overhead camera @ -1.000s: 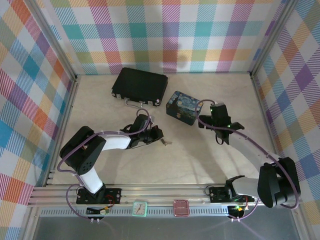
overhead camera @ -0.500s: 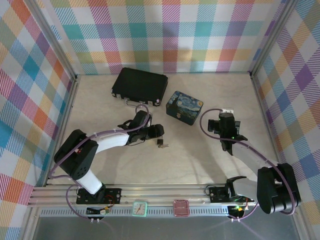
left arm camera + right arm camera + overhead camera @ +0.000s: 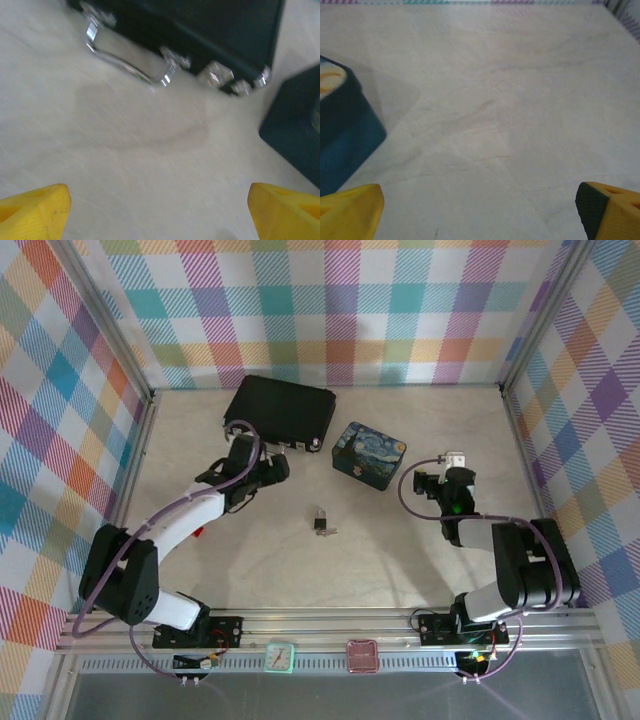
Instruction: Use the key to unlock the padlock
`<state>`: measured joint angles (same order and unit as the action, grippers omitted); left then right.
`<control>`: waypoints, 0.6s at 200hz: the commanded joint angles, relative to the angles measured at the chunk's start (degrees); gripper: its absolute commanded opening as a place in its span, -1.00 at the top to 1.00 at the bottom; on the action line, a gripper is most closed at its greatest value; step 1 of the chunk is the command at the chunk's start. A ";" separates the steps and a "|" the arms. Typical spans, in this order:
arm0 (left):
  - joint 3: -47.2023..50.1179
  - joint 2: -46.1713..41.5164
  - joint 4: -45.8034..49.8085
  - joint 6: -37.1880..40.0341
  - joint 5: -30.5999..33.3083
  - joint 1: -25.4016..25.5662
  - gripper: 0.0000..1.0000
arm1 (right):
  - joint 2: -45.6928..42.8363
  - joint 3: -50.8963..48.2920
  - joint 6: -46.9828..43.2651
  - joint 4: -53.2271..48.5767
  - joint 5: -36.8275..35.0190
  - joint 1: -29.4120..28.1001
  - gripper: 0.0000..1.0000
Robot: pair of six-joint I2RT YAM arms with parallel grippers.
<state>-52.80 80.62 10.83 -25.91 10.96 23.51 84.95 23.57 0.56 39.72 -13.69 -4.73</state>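
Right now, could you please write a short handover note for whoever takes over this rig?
Left gripper: open, empty, raised over the table by the black briefcase.
Right gripper: open, empty, beside the blue box.
Padlock and key: on the table between the arms, close together, neither held.
Done: cannot tell whether the shackle is released; too small to see.
Left: check the lock; if it is shut, pick up both, insert the key, turn.
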 commanded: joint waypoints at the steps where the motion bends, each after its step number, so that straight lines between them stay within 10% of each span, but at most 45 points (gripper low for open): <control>1: 3.22 -3.95 0.05 5.94 8.33 -1.93 -0.83 | 2.83 -0.27 2.19 8.32 5.90 3.04 -0.98; 58: 14.45 -11.02 -11.81 15.77 27.95 -5.78 -0.83 | 2.94 -0.98 1.99 9.59 6.59 3.41 -0.98; 120: 17.21 -0.34 -19.36 14.71 31.54 -10.09 -0.84 | 2.86 -0.90 1.92 9.20 7.00 3.41 -0.98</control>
<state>-36.14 76.23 -3.11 -12.53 39.16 14.26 87.85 22.83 2.11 46.85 -7.90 -1.28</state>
